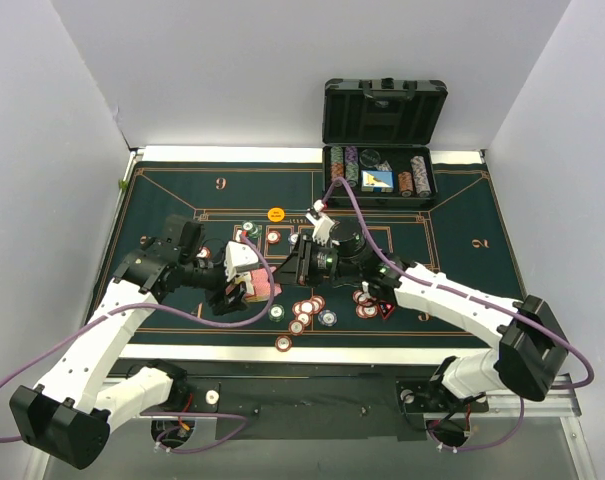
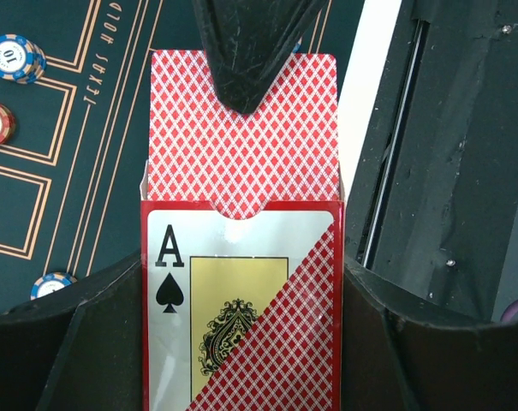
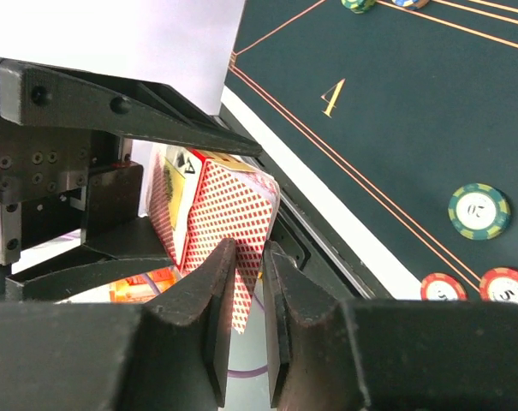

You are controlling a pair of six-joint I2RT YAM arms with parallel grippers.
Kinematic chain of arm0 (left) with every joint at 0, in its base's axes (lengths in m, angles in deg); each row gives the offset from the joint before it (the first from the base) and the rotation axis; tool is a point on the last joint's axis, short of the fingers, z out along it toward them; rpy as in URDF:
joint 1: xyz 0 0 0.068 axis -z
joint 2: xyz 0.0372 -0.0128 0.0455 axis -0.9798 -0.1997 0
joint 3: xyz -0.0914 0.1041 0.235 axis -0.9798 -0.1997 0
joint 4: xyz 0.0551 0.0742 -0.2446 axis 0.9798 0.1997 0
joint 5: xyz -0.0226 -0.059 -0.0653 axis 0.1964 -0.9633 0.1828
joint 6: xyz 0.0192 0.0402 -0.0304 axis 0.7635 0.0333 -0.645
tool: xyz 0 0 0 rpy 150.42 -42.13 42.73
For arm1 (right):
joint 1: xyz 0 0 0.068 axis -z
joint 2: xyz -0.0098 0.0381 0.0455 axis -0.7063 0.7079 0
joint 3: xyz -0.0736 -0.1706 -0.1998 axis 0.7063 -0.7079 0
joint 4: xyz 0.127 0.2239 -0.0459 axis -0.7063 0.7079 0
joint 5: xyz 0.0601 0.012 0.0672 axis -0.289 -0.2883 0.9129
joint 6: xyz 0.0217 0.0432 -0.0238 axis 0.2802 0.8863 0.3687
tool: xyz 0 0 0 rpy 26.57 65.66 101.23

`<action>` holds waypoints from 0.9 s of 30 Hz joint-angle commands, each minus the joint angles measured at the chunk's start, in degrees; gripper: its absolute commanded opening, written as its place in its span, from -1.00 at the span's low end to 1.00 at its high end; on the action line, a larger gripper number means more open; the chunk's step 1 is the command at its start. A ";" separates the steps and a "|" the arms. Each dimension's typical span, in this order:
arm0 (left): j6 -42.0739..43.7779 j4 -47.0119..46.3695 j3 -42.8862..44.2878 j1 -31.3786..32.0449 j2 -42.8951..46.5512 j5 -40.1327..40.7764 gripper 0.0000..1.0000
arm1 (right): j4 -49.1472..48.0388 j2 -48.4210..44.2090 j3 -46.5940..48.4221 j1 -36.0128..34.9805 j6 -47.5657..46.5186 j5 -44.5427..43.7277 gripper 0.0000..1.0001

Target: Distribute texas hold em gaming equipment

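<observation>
My left gripper (image 1: 240, 285) (image 2: 241, 360) is shut on a red card box (image 2: 241, 300) with an ace of spades on its face, held above the mat's near edge. Red-backed playing cards (image 2: 241, 145) stick out of the box's open end. My right gripper (image 1: 300, 265) (image 3: 252, 274) faces the box, and its fingers (image 3: 216, 291) are closed narrowly on those cards (image 3: 241, 231). One right finger shows as a black tip (image 2: 241, 51) over the cards. Poker chips (image 1: 304, 310) lie on the green mat.
More chips (image 1: 367, 300) lie right of centre and others (image 1: 247, 230) to the left. An orange button disc (image 1: 275, 213) lies mid-mat. The open black case (image 1: 380, 130) with chip rows stands at the back. Chips also show in the wrist views (image 2: 16, 58) (image 3: 479, 211).
</observation>
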 commanded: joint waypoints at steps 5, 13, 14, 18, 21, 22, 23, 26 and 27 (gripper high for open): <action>-3.52 -4.40 5.32 -0.33 2.14 -4.17 -1.00 | 9.55 -1.79 -2.30 0.48 -5.80 -3.86 -0.56; -4.31 -5.37 4.62 -0.51 2.40 -4.35 -1.00 | 10.25 -3.46 -1.95 0.21 -5.89 -4.38 -0.29; -4.31 -5.46 4.54 -0.59 2.49 -4.26 -1.00 | 10.25 -3.81 -1.87 0.21 -5.89 -4.13 -0.29; -4.05 -5.28 4.01 -0.68 2.67 -4.09 -1.00 | 11.30 -6.00 -1.78 0.74 -5.80 -4.56 -0.29; -3.69 -4.58 3.75 -0.68 2.75 -4.00 -1.00 | 12.97 -8.47 -2.04 1.79 -6.24 -5.26 -0.29; -3.43 -4.41 3.66 -0.68 2.67 -4.00 -1.00 | 14.02 -9.78 -2.04 2.41 -6.59 -5.44 -0.29; -3.17 -3.88 3.57 -0.68 2.67 -4.09 -1.00 | 14.38 -10.31 -2.13 2.67 -6.85 -5.44 -0.28; -2.73 -3.44 3.57 -0.68 2.76 -4.00 -1.00 | 16.14 -12.24 -1.78 3.38 -7.91 -6.06 -0.27; -2.73 -3.44 3.65 -0.68 2.76 -4.09 -1.00 | 16.14 -12.51 -1.43 3.47 -8.09 -6.14 -0.27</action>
